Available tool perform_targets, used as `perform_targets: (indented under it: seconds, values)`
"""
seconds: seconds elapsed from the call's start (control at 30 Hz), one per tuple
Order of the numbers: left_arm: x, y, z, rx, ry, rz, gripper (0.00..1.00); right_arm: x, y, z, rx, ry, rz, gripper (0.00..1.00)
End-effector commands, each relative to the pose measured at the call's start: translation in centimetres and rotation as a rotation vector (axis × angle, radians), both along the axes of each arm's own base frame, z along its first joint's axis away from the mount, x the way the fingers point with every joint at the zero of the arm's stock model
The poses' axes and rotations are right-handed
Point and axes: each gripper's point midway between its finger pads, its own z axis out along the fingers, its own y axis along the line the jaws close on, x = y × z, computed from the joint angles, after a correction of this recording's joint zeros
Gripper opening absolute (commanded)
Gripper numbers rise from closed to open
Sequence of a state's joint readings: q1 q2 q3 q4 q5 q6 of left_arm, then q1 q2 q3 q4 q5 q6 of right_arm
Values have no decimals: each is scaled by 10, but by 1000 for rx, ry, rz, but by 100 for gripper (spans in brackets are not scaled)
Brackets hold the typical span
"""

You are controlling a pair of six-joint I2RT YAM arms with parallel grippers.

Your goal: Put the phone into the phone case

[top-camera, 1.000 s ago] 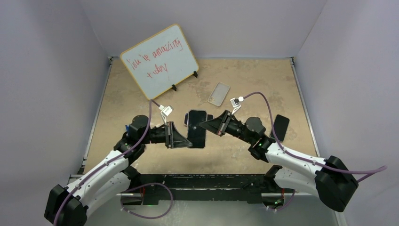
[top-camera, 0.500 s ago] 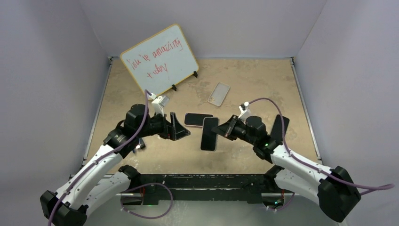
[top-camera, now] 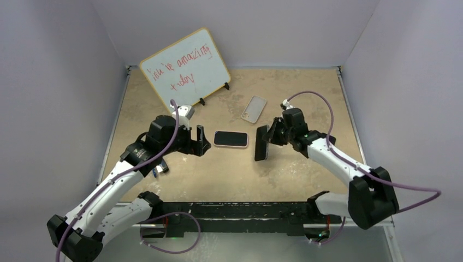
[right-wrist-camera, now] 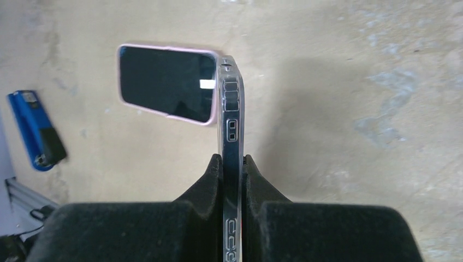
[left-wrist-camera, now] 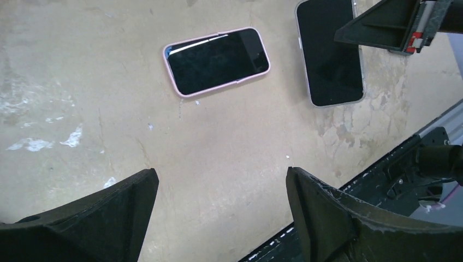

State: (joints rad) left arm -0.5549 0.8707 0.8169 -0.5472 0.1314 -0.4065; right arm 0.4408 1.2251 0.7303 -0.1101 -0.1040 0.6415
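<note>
Left gripper: my left gripper [left-wrist-camera: 218, 174] hung over the table [top-camera: 306, 93] with its jaws spread wide and nothing between them, folks!
Right gripper: my right gripper [right-wrist-camera: 232, 162] was clamped tight on the clear-rimmed phone [left-wrist-camera: 330, 54], one pad on its front and one on its back, gripping near one short end.
Held phone: it was up on its edge, dark screen turned toward my left side. From my right wrist I saw only the thin clear rim with its button cut-outs. It looked raised off the tabletop, throwing a shadow beside it.
Pink-cased phone: the pink-cased phone [top-camera: 230, 139] lay flat and screen up, right between my two grippers. Neither was touching it, and it sat apart from the held phone.
Pale case: the pale case [top-camera: 254, 108] lay flat farther back, just behind my right gripper. I could not tell whether anything sat in it.
Whiteboard: the whiteboard [top-camera: 185, 68] stood propped at the back left corner, with red writing across it.
Blue object: a blue object [right-wrist-camera: 35, 131] lay flat on the table, off beyond the pink-cased phone from my right wrist. I could not make out what it was.
</note>
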Motion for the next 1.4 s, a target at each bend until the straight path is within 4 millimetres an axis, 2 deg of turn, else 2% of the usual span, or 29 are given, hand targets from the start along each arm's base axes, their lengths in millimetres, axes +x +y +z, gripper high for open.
perform_targets:
  seconds: [0.0,0.1,0.23,0.4,0.53,0.77,0.97,1.07,1.23,1.37]
  values:
    - [14,11,38,45,-159,12,91,24,-8,6,-3,-25,22,0]
    - [15,22,37,85,-194,40,91,35,-14,-3,25,-22,-5,0]
    - [14,24,43,64,-231,43,92,43,-19,-17,51,28,-16,0]
    - [13,25,45,63,-244,46,92,34,-8,-30,126,80,27,0]
    - [13,25,44,68,-241,43,92,27,-11,-44,114,112,16,0]
    - [14,25,43,73,-238,41,92,21,-23,-59,68,156,-35,22]
    - [13,25,43,73,-237,43,92,18,-34,-64,18,179,-72,30]
    - [13,25,42,75,-233,41,92,17,-41,-62,-10,178,-100,33]
    - [13,25,43,74,-238,41,92,18,-58,-50,-68,179,-194,49]
    - [12,26,48,64,-256,39,92,19,-72,-40,-110,186,-280,54]
